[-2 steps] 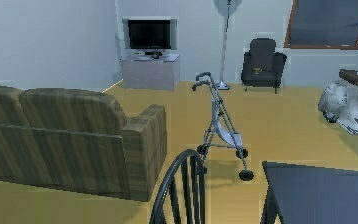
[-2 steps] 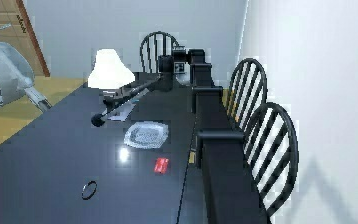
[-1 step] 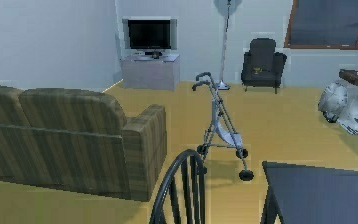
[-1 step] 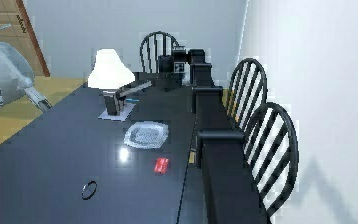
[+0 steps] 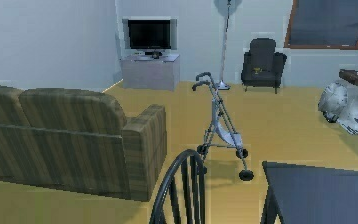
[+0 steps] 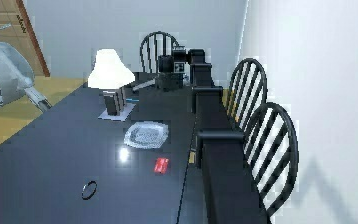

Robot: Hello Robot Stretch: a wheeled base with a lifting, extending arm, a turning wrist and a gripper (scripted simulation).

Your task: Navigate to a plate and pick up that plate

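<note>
Grey and glassy, the plate [image 6: 145, 133] lies on the dark table [image 6: 47, 165], below the gripper [image 6: 168, 72] in the arm side view, apart from it. A white lamp [image 6: 110, 75] stands left of the gripper. I cannot tell how its fingers stand or whether it holds anything.

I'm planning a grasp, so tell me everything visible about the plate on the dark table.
The plate is pale grey and shallow, with a glassy, patterned look, lying flat on the dark table. It lies apart from the white-shaded lamp farther up the arm side view and the small red thing nearer its bottom. Only the tabletop touches it.
</note>
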